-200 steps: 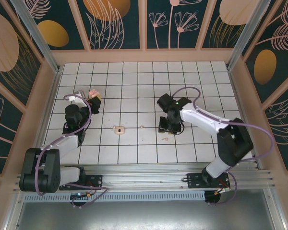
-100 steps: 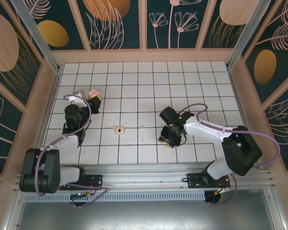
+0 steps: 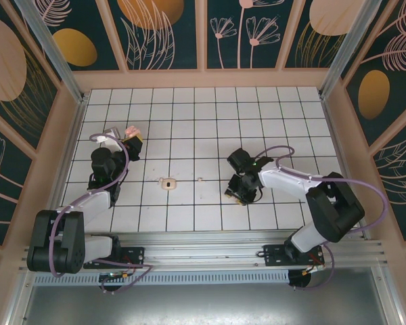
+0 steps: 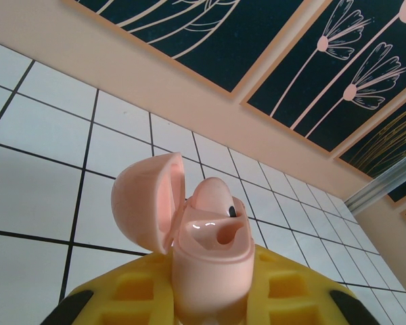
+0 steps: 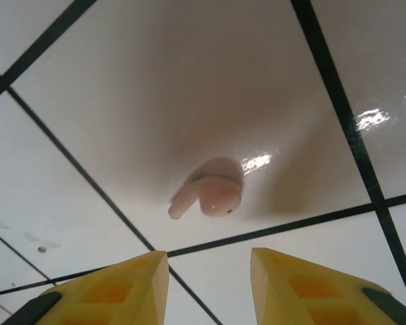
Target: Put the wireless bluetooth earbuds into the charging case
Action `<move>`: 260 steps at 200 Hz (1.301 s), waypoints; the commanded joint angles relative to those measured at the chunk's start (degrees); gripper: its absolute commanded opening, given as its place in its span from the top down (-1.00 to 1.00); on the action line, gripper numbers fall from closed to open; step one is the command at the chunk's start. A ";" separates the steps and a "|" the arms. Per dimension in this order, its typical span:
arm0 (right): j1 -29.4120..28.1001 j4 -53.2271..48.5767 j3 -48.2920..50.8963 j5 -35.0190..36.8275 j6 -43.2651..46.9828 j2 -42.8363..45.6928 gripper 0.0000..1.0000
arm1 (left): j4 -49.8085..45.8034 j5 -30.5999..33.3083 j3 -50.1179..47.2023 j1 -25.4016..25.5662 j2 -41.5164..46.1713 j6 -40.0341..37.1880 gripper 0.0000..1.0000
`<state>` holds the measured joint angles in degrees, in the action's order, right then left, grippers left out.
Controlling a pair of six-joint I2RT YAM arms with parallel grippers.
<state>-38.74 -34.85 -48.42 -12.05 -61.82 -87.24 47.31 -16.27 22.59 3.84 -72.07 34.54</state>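
The right claw (image 5: 208, 271) is spread, and nothing lies between its two yellow, ribbed plastic fingers (image 5: 122, 291). One earbud (image 5: 210, 195) lies just ahead of the fingertips, in line with the gap and clear of both fingers. It is a smooth, glossy, whitish-pink bulb with a short rounded stem that points to the claw's left. It rests on a glossy white tile (image 5: 155, 81) bordered by thin black lines, one of which runs between the earbud and the fingertips. In the top view the right claw (image 3: 239, 195) points down at the floor. A small round pink disc (image 3: 167, 183) with a dark centre lies well apart on its far side, toward the other arm. The left claw (image 4: 210, 281) is pressed together on the charging case (image 4: 206, 247), a smooth, matte pink, rounded shell held upright between the yellow fingers. Its domed lid (image 4: 145, 203) is hinged open and tilted to the claw's left. The top of the case shows a glossy hollow socket beside a rounded pink lump with a small dark dot. That lump is a seated earbud.
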 commanded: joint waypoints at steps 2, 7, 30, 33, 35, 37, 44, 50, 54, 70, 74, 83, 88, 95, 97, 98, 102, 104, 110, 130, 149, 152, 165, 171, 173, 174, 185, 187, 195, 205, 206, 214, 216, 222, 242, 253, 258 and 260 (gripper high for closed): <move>0.42 0.30 0.66 1.33 1.12 -1.70 0.23 | 1.04 -0.77 0.30 -0.32 0.71 -0.96 0.92; 0.42 0.14 0.52 1.44 1.34 -1.96 0.23 | 1.03 -0.71 0.35 -0.32 0.71 -0.95 0.92; 0.94 1.18 -0.04 1.95 2.26 -3.17 0.24 | 0.94 -0.69 0.35 -0.32 0.71 -1.00 0.92; 1.02 1.39 -0.09 1.90 2.36 -3.30 0.23 | 0.94 -0.69 0.35 -0.33 0.71 -1.03 0.91; 1.10 1.61 -0.16 1.94 2.44 -3.36 0.23 | 0.94 -0.69 0.35 -0.32 0.71 -1.01 0.91; 1.16 1.76 -0.22 1.99 2.50 -3.46 0.24 | 0.94 -0.69 0.35 -0.32 0.68 -0.98 0.91; 1.37 2.43 -0.50 2.24 2.78 -3.81 0.26 | 0.92 -0.69 0.34 -0.32 0.62 -1.05 0.91; 1.60 2.86 -0.72 2.37 3.07 -4.10 0.27 | 0.94 -0.69 0.35 -0.32 0.55 -1.03 0.91; 1.77 3.27 -1.06 2.46 3.36 -4.41 0.28 | 0.94 -0.69 0.39 -0.31 0.47 -1.02 0.91; 2.09 3.65 -2.67 3.12 4.41 -5.64 0.30 | 0.78 -0.60 0.53 -0.32 0.28 -1.13 0.92; 2.22 3.61 -3.20 3.22 4.70 -5.98 0.31 | 0.77 -0.60 0.65 -0.32 0.27 -1.16 0.91; 2.35 3.49 -4.28 3.65 5.48 -6.62 0.32 | 0.68 -0.69 0.70 -0.38 0.18 -1.22 0.91; 2.40 3.51 -4.81 3.83 5.86 -6.93 0.32 | 0.59 -0.69 0.78 -0.33 0.17 -1.21 0.91; 2.43 3.54 -5.49 3.96 6.40 -7.45 0.32 | 0.51 -0.69 0.81 -0.32 0.18 -1.32 0.91; 2.42 3.49 -5.71 3.97 6.55 -7.49 0.32 | 0.50 -0.67 0.79 -0.32 0.18 -1.32 0.91; 2.39 3.48 -5.75 3.97 6.59 -7.59 0.32 | 0.50 -0.64 0.84 -0.32 0.18 -1.32 0.91; 2.36 3.54 -6.14 4.03 6.70 -7.82 0.32 | 0.50 -0.60 0.77 -0.33 0.18 -1.32 0.91; 2.42 3.42 -6.26 4.09 6.89 -7.87 0.33 | 0.50 -0.60 0.85 -0.32 0.18 -1.37 0.91; 2.40 3.24 -6.69 4.23 7.13 -8.06 0.33 | 0.42 -0.60 0.82 -0.32 0.18 -1.39 0.92; 2.35 1.02 -7.78 5.11 7.58 -7.86 0.30 | 0.24 -0.56 0.79 -0.32 0.22 -1.37 0.91; 2.38 -3.42 -8.59 6.51 7.86 -7.11 0.25 | 0.24 -0.60 0.79 -0.32 0.18 -1.39 0.91; 2.36 -4.02 -8.61 6.66 7.90 -6.90 0.25 | 0.31 -0.60 0.79 -0.32 0.18 -1.37 0.91; 2.38 -5.52 -8.93 7.04 8.24 -6.04 0.24 | 0.33 -0.60 0.80 -0.33 0.18 -1.50 0.92; 2.36 -5.73 -9.04 7.05 8.57 -5.73 0.24 | 0.33 -0.60 0.79 -0.32 0.18 -1.52 0.91; 2.36 -5.86 -9.12 7.00 8.70 -5.65 0.24 | 0.33 -0.60 0.79 -0.32 0.18 -1.50 0.92; 2.35 -5.89 -9.13 7.02 8.76 -5.61 0.24 | 0.28 -0.60 0.75 -0.32 0.22 -1.50 0.92; 2.40 -6.61 -9.76 7.21 9.46 -5.48 0.24 | 0.33 -0.67 0.79 -0.32 0.13 -1.50 0.92; 2.39 -6.74 -9.83 7.26 9.53 -5.61 0.24 | 0.33 -0.68 0.81 -0.32 0.17 -1.45 0.92; 2.37 -7.41 -10.59 7.47 10.38 -6.19 0.24 | 0.33 -0.68 0.85 -0.32 0.25 -1.49 0.92; 2.35 -8.05 -11.47 7.42 11.88 -7.32 0.27 | 0.33 -0.73 0.87 -0.32 0.20 -1.37 0.92; 2.35 -8.09 -11.54 7.40 12.02 -7.50 0.27 | 0.33 -0.76 0.92 -0.32 0.19 -1.39 0.92; 2.35 -8.83 -12.30 7.47 13.13 -8.45 0.28 | 0.33 -0.76 0.88 -0.33 0.21 -1.38 0.92; 2.29 -9.05 -12.50 7.53 13.42 -8.77 0.28 | 0.33 -0.77 0.92 -0.32 0.21 -1.40 0.92; 2.33 -9.65 -13.12 7.64 14.12 -9.53 0.29 | 0.33 -0.86 0.87 -0.36 0.27 -1.49 0.92; 2.18 -11.34 -15.21 8.14 16.32 -11.60 0.30 | 0.07 -0.78 0.79 -0.37 0.47 -1.56 0.92; 2.18 -11.78 -16.15 8.19 17.42 -12.33 0.30 | -0.02 -0.69 0.79 -0.32 0.57 -1.67 0.92; 2.18 -11.89 -16.47 8.27 17.74 -12.67 0.30 | -0.02 -0.68 0.70 -0.32 0.55 -1.67 0.92; 2.18 -11.95 -16.58 8.27 17.95 -12.75 0.30 | -0.02 -0.69 0.75 -0.32 0.60 -1.61 0.92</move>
<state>-36.73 -42.63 -62.59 -5.91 -47.55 -97.86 47.27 -16.25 22.59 3.84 -72.07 34.26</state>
